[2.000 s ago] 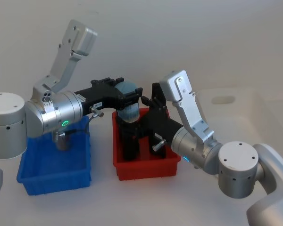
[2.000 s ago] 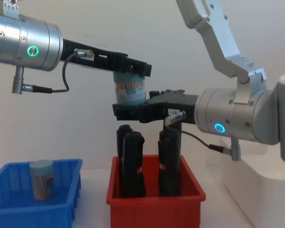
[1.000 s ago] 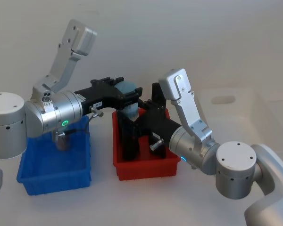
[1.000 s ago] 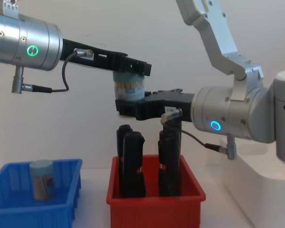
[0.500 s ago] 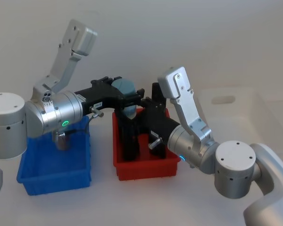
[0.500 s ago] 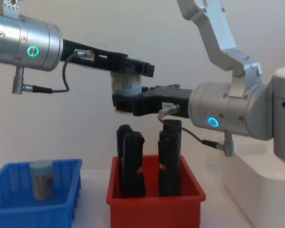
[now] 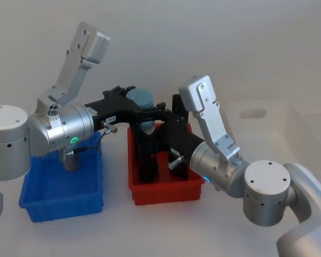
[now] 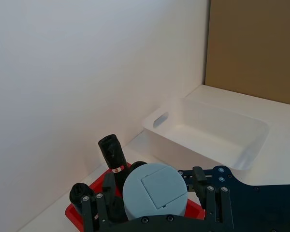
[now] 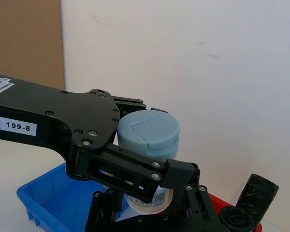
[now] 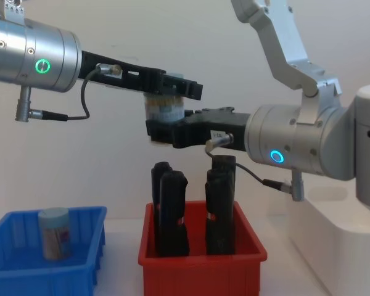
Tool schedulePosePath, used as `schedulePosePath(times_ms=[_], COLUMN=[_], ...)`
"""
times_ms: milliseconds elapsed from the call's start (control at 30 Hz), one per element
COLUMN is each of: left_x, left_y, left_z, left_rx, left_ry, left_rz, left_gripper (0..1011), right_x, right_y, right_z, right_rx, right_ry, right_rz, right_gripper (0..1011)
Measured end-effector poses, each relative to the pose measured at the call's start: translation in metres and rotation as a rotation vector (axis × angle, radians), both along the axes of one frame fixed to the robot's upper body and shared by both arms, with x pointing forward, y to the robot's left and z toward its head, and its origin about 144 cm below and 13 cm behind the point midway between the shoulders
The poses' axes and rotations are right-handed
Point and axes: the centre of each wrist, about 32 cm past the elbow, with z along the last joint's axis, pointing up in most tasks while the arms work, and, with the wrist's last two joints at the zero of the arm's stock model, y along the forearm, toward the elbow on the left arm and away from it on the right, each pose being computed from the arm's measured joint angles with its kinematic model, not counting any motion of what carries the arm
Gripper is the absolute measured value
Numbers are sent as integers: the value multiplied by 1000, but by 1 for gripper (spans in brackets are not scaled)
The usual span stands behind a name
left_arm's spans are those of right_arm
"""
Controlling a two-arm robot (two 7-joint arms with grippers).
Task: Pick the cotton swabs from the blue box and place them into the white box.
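Right gripper (image 10: 161,132), clamped, and left gripper (image 10: 171,90), jaws slack, meet high above the red bin (image 10: 200,272), between white box (image 8: 217,135) and blue box (image 10: 49,275), around one cotton swabs jar (image 10: 163,110): right on its body, left about its lid.

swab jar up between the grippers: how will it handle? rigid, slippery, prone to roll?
Probably rigid: the swab jar keeps its cylinder shape with the right gripper clamped at its base. Likely light: mostly thin sticks inside. Smooth round wall could slip or twist in a pinch, and roll if dropped.
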Motion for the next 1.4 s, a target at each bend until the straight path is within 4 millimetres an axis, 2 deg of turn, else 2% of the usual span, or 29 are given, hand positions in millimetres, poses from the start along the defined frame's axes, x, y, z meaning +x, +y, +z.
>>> schedulePosePath(times_ms=[600, 1400], left_x=[0, 0], left_y=[0, 0], left_z=[0, 0], left_rx=[0, 0], left_ry=[0, 0], left_rz=[-1, 0], left_gripper=[1004, 1004], right_x=[-9, -21], right_y=[-7, -21], right_z=[-1, -8], right_rx=[-8, -16], right_ry=[26, 55], right_rz=[-60, -240], right_gripper=[616, 616])
